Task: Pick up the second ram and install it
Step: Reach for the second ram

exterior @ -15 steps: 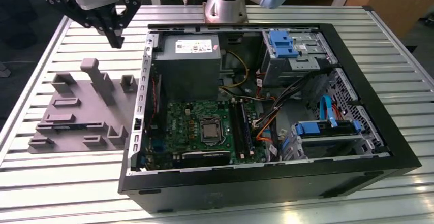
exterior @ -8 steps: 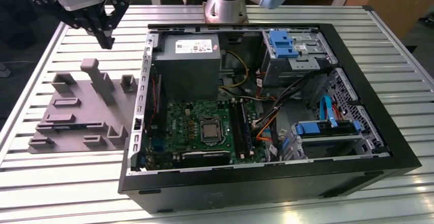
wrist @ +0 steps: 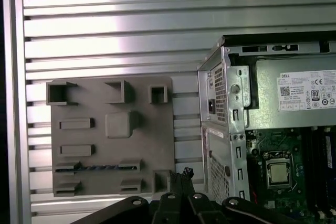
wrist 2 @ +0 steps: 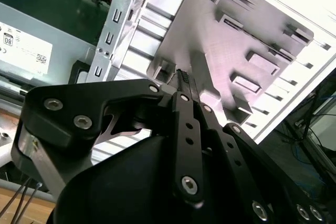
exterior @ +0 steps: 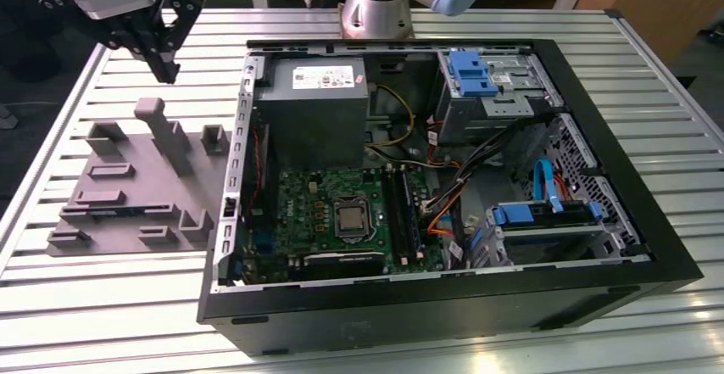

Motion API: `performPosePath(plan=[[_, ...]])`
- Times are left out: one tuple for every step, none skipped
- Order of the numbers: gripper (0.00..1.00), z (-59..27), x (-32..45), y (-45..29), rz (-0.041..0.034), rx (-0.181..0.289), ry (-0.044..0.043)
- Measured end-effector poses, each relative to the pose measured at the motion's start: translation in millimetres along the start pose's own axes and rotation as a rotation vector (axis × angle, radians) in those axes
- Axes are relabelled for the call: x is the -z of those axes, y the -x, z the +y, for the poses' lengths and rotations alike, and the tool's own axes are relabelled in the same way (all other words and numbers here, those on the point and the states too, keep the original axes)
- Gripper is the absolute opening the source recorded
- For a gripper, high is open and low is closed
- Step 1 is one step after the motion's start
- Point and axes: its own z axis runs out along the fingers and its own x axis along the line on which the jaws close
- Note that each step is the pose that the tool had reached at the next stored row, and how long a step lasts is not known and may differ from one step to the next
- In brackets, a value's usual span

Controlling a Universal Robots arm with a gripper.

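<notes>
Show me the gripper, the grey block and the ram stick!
gripper [exterior: 169,73], exterior view, between its fingertips.
grey block [wrist: 152,135], first wrist view, bare flat top.
ram stick [wrist: 97,167], first wrist view, its dark middle.

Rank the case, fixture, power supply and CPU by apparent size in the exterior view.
Largest to smallest:
1. Case
2. Fixture
3. Power supply
4. CPU
None look close enough to confuse.

- Gripper [exterior: 169,75] hangs over the 12 o'clock edge of the grey fixture [exterior: 136,179]; upright posts [exterior: 169,139] rise beneath.
- In the exterior view, the case wall [exterior: 234,179] blocks its 3 o'clock.
- Open slatted table [exterior: 114,306] at 6 o'clock.
</notes>
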Motion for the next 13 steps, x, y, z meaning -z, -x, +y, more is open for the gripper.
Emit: performPosePath(plan=[[0.11,-1.1,0.1,-5.5,0.0000,0.000,0.0001],[0.11,-1.3,0.1,-6.5,-0.0001,0.000,0.0000],[0.11,-1.5,0.1,-7.6,-0.0001,0.000,0.0001],[0.11,-1.8,0.1,-8.7,-0.0001,0.000,0.0001],[0.11,-2.1,0.1,-9.9,-0.0002,0.000,0.0001],[0.11,-2.3,0.1,-11.1,-0.0001,0.000,0.0001],[0.11,-2.5,0.2,-12.2,0.0000,0.000,0.0000],[0.11,-2.7,0.1,-13.1,-0.0001,0.000,0.0001],[0.11,-2.9,0.1,-13.9,-0.0001,0.000,0.0001],[0.11,-3.0,0.2,-14.4,-0.0001,0.000,0.0000],[0.11,-3.0,0.1,-14.4,-0.0001,0.000,0.0001],[0.11,-3.0,0.2,-14.6,0.0000,0.000,0.0000],[0.11,-3.0,0.2,-14.6,-0.0001,0.000,0.0000]])
